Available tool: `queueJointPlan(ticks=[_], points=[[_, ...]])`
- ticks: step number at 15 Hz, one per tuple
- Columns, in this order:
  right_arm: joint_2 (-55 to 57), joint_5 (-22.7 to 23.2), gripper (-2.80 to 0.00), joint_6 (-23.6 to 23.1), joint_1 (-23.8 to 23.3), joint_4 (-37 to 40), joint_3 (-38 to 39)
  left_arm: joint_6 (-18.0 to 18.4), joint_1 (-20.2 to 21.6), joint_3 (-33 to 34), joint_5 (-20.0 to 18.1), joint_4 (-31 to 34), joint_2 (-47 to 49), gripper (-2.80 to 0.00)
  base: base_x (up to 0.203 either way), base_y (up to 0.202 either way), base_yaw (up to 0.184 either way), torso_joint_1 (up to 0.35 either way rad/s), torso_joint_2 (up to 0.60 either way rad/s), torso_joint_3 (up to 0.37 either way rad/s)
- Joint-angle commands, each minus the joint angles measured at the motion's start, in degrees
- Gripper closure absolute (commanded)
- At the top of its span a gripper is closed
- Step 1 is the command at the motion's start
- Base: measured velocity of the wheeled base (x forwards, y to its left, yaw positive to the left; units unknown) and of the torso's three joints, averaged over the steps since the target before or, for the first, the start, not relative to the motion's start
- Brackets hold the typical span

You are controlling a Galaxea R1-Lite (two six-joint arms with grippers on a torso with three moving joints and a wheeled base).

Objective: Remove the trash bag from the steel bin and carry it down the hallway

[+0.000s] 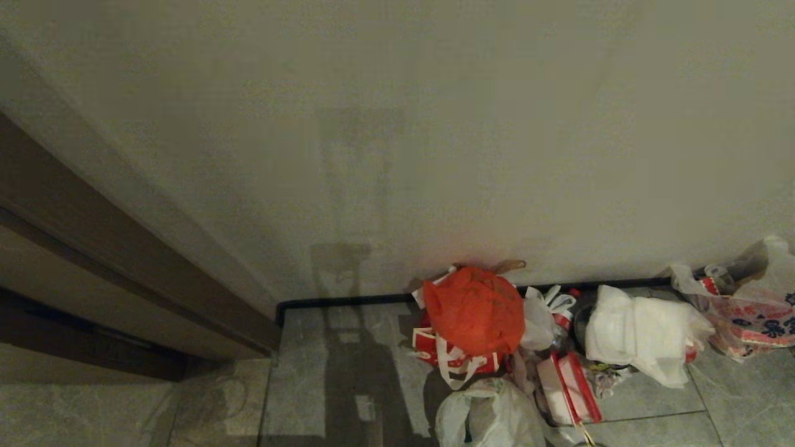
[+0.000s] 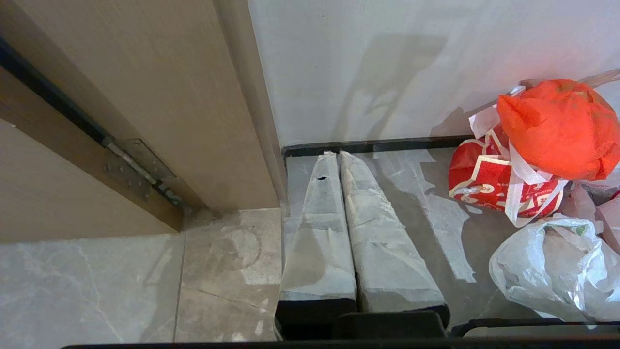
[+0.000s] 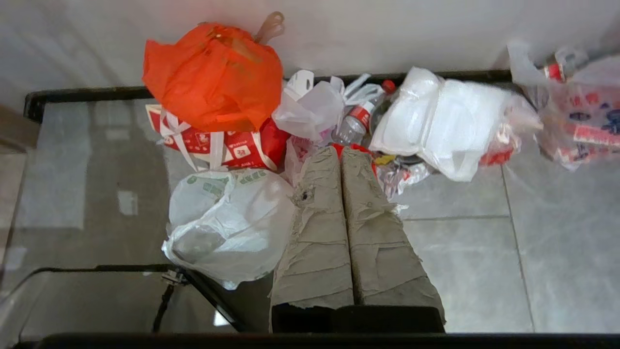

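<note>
The trash bag (image 1: 490, 416), thin translucent white plastic with green print, lies on the grey hallway floor (image 1: 348, 347) at the near edge of a rubbish pile. It also shows in the left wrist view (image 2: 552, 271) and the right wrist view (image 3: 227, 218). My right gripper (image 3: 339, 151) is shut with nothing in it. It hangs just beside the trash bag, its tips over the pile. My left gripper (image 2: 337, 155) is shut and empty, over bare tiles near the skirting. Neither arm shows in the head view. The steel bin is out of view.
An orange-red bag (image 1: 475, 307) sits on a red-and-white bag (image 1: 435, 351) against the cream wall. White bags (image 1: 640, 332), a plastic bottle (image 3: 356, 121) and a printed bag (image 1: 745, 310) lie to the right. A brown door frame (image 1: 124, 261) stands at the left.
</note>
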Motion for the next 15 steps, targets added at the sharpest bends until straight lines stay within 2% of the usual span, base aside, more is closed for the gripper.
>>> queueJointPlan(ticks=[1,5,8,10,15], points=[[-0.03,0.06,0.00,0.04,0.00,0.26,0.03,-0.02,0.00,0.00,0.02,-0.02,0.06,0.00,0.000,0.000,0.000,0.000,0.00,0.000],[-0.03,0.32,0.00,-0.01,0.00,0.13,0.10,0.42,0.00,0.00,-0.07,-0.07,0.06,0.00,0.000,0.000,0.000,0.000,0.00,0.000],[-0.01,0.98,0.00,-0.37,0.00,-7.77,2.95,0.34,0.00,0.00,0.02,-0.02,0.06,0.00,0.000,0.000,0.000,0.000,0.00,0.000],[-0.02,0.18,0.00,2.50,0.00,-12.87,4.84,0.34,0.00,0.03,0.01,-0.05,0.06,0.00,0.000,0.000,0.000,0.000,0.00,0.000],[0.05,0.41,0.00,0.92,0.00,-12.85,4.86,0.34,0.00,0.04,-0.01,-0.05,0.06,0.00,0.000,0.000,0.000,0.000,0.00,0.000]])
